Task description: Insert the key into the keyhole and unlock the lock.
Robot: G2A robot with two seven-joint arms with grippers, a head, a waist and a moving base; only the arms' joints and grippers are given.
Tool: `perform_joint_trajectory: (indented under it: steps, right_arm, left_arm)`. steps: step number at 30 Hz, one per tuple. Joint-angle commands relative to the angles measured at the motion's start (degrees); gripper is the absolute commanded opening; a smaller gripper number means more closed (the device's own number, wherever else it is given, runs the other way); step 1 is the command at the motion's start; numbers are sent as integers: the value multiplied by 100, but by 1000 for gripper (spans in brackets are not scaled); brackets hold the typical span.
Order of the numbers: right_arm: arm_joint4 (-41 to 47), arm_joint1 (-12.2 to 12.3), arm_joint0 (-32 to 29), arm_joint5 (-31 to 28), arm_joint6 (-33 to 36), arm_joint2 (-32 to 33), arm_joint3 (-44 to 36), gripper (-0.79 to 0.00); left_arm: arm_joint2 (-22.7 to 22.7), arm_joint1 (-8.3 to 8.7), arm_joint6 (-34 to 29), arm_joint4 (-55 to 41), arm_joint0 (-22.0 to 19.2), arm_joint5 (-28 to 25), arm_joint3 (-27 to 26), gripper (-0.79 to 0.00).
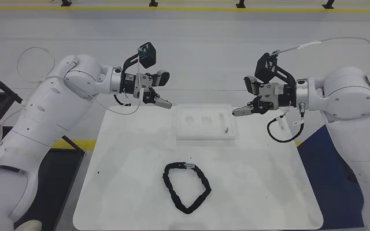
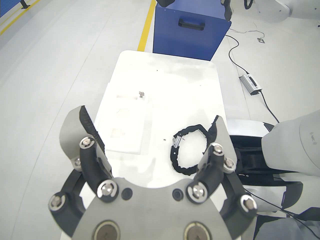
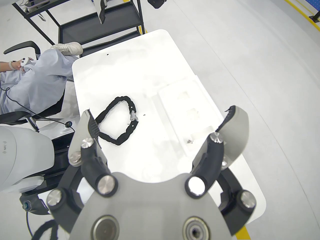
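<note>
The tray (image 1: 205, 137) sits at the far middle of the worktop (image 1: 127, 173). The key (image 2: 141, 94) lies in the tray's rightmost compartment. The chain lock (image 1: 166, 181) lies on the worktop in front of the tray, nearer the robot and well apart from the key. The left end effector (image 1: 163, 91) hangs over the far left edge, left of the tray. The right end effector (image 1: 241, 98) hangs just right of the tray's far corner.
</note>
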Motion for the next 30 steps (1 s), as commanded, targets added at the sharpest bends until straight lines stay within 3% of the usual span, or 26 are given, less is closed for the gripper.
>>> perform_joint_trajectory:
  steps: [1, 16, 22, 30]
  right_arm:
    - [0, 0, 0, 0, 0, 0, 0, 0]
    - [-53, 3, -80, 57, -47, -25, 48, 0]
    - [-521, 42, -294, 561, -295, 11, 566, 0]
    - [-489, -82, -185, 778, -236, -522, 1343, 0]
  left_arm:
    - [0, 0, 0, 0, 0, 0, 0, -1]
    - [0, 0, 0, 0, 0, 0, 0, 0]
    - [0, 0, 0, 0, 0, 0, 0, 0]
    - [0, 0, 0, 0, 0, 0, 0, 0]
